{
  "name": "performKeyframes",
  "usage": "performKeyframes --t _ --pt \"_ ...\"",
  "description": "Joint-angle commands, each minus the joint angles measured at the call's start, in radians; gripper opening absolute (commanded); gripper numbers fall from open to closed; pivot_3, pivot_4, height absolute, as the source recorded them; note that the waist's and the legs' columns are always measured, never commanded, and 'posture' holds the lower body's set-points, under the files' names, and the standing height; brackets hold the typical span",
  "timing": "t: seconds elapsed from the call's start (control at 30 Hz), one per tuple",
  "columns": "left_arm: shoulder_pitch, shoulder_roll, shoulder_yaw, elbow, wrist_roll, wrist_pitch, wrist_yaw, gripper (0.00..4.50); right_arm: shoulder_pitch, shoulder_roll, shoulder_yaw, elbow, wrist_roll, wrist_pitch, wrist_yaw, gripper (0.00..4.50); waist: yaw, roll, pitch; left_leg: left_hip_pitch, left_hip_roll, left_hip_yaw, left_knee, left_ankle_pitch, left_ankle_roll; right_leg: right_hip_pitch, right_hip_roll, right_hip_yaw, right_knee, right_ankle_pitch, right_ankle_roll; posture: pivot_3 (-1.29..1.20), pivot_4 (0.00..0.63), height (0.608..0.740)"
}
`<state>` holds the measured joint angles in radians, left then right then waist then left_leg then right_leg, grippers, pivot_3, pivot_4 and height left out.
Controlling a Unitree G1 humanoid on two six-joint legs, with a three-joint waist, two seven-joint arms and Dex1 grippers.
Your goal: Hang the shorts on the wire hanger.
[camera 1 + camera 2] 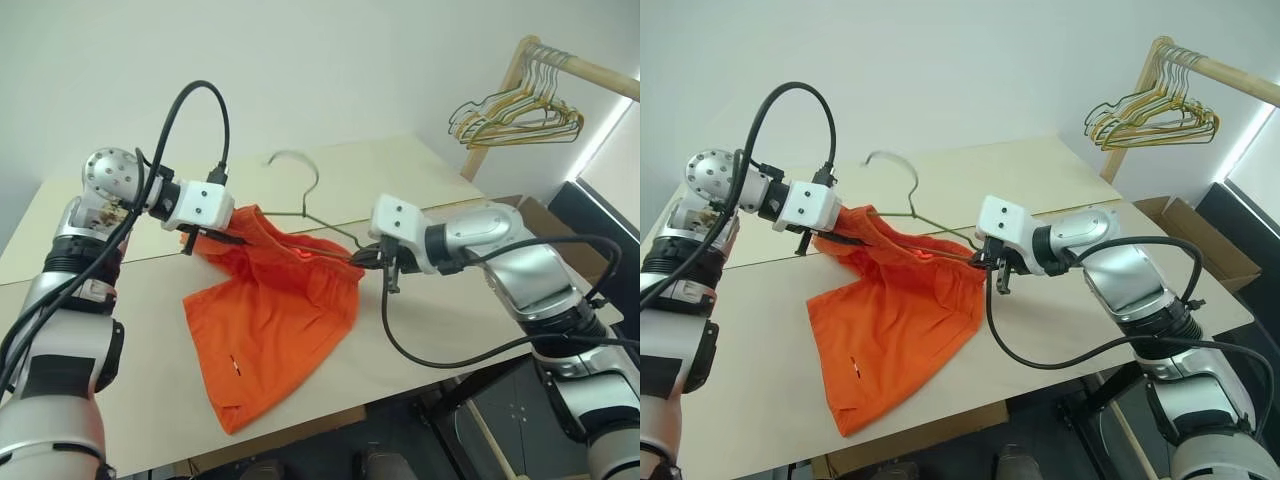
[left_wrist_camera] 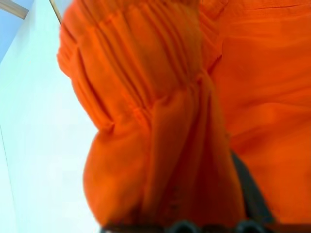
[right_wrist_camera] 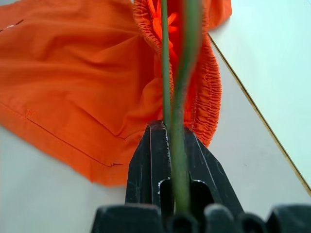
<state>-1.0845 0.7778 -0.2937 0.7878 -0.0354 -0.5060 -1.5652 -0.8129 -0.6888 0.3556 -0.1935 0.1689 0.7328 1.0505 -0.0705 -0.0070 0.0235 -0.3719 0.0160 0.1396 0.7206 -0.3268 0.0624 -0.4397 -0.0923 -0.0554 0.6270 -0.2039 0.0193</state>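
Head stereo pair looks down over table (image 1: 420, 170); wrist cameras sit close against shorts (image 1: 275, 320)

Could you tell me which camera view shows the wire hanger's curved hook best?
The left eye view: the wire hanger shows its whole hook above the table, clear of the shorts. The right eye view shows the same. The right wrist view shows just its wires, clamped in the right end effector.

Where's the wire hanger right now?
The wire hanger is mid-table in the head views, its hook raised toward the far edge, its end clamped in the right tool and its wire running into the shorts' waistband.
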Motion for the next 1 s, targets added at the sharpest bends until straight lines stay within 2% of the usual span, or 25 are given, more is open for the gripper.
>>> performKeyframes --t 0.03,0.07,0.17,0.23,0.43,0.5,0.53,0.6,0.7,0.8,0.87,1.0 --pt "-0.016 -0.003 0.040 -0.004 -0.009 0.000 0.004 0.01 -0.036 -0.009 -0.009 -0.010 -0.015 0.009 -0.002 0.00 0.000 0.000 0.000 0.000 0.000 0.000 0.000 0.000 0.000 0.000 0.000 0.000 0.000 0.000 0.000 -0.05 0.000 0.740" --pt "-0.012 -0.005 0.043 -0.009 -0.009 0.014 0.013 0.01 -0.036 -0.012 -0.012 -0.012 -0.016 0.007 -0.003 0.00 0.000 0.000 0.000 0.000 0.000 0.000 0.000 0.000 0.000 0.000 0.000 0.000 0.000 0.000 0.000 -0.05 0.000 0.740" --pt "0.006 -0.015 0.061 -0.024 -0.025 0.053 0.023 0.00 -0.023 -0.033 -0.025 -0.026 -0.024 0.005 -0.011 0.81 0.001 0.000 0.000 0.000 0.000 0.000 0.000 0.000 0.000 0.000 0.000 0.000 0.001 0.000 0.000 -0.06 0.000 0.740" --pt "0.021 -0.014 0.072 -0.044 -0.032 0.084 0.022 0.00 -0.006 -0.056 -0.032 -0.041 -0.027 0.011 -0.013 1.54 0.000 0.000 0.000 0.000 0.000 -0.001 0.000 0.000 0.001 0.000 -0.001 0.000 0.001 0.000 0.000 -0.06 0.000 0.740" --pt "0.101 0.000 0.112 -0.134 -0.053 0.185 0.040 0.00 0.096 -0.152 -0.235 -0.126 0.052 0.115 -0.061 3.62 0.001 0.000 0.000 -0.001 0.000 -0.003 0.000 -0.001 0.001 0.000 -0.001 0.000 0.001 0.000 0.000 -0.06 0.000 0.740" --pt "0.123 0.002 0.125 -0.166 -0.063 0.227 0.045 0.00 0.141 -0.173 -0.344 -0.142 0.073 0.160 -0.105 4.30 0.001 0.000 0.000 0.000 0.000 -0.003 0.000 0.000 0.001 0.000 -0.001 0.000 0.001 0.000 0.000 -0.06 0.000 0.740" --pt "0.131 0.003 0.130 -0.177 -0.068 0.244 0.048 0.00 0.163 -0.178 -0.407 -0.143 0.090 0.192 -0.124 4.48 0.002 0.000 0.000 0.000 0.000 -0.004 0.001 0.000 0.001 0.000 -0.001 0.001 0.000 0.000 0.000 -0.05 0.000 0.740" --pt "0.144 0.004 0.137 -0.196 -0.070 0.272 0.062 0.00 0.222 -0.191 -0.505 -0.159 0.121 0.219 -0.141 4.48 0.003 0.000 0.000 0.000 0.000 -0.004 0.001 -0.001 0.001 0.000 -0.001 0.001 0.000 0.000 0.000 -0.05 0.000 0.740" --pt "0.152 0.002 0.146 -0.214 -0.068 0.307 0.078 0.00 0.411 -0.192 -0.649 -0.219 0.160 0.215 -0.142 4.48 0.012 -0.001 -0.001 0.001 0.000 -0.005 0.001 -0.001 0.001 0.001 -0.001 0.002 -0.001 0.000 0.000 -0.04 0.000 0.740" --pt "0.151 -0.003 0.156 -0.224 -0.076 0.329 0.078 0.00 0.604 -0.132 -0.705 -0.292 0.220 0.181 -0.132 4.48 0.023 -0.002 -0.001 0.002 0.000 -0.005 0.000 -0.001 0.001 0.002 0.000 0.002 -0.001 0.000 0.001 -0.04 0.000 0.740" --pt "0.146 -0.005 0.159 -0.225 -0.076 0.335 0.081 0.00 0.650 -0.053 -0.651 -0.316 0.244 0.153 -0.168 4.48 0.020 -0.002 -0.001 0.003 -0.001 -0.004 0.000 -0.001 0.001 0.002 0.000 0.004 -0.001 0.000 0.001 -0.04 0.000 0.740" --pt "0.141 -0.007 0.162 -0.224 -0.076 0.342 0.081 0.00 0.585 0.135 -0.463 -0.252 0.191 0.093 -0.300 4.48 -0.004 -0.003 -0.001 0.007 0.000 -0.001 0.001 -0.001 0.001 0.003 0.001 0.009 0.002 0.000 0.001 -0.04 0.000 0.740"
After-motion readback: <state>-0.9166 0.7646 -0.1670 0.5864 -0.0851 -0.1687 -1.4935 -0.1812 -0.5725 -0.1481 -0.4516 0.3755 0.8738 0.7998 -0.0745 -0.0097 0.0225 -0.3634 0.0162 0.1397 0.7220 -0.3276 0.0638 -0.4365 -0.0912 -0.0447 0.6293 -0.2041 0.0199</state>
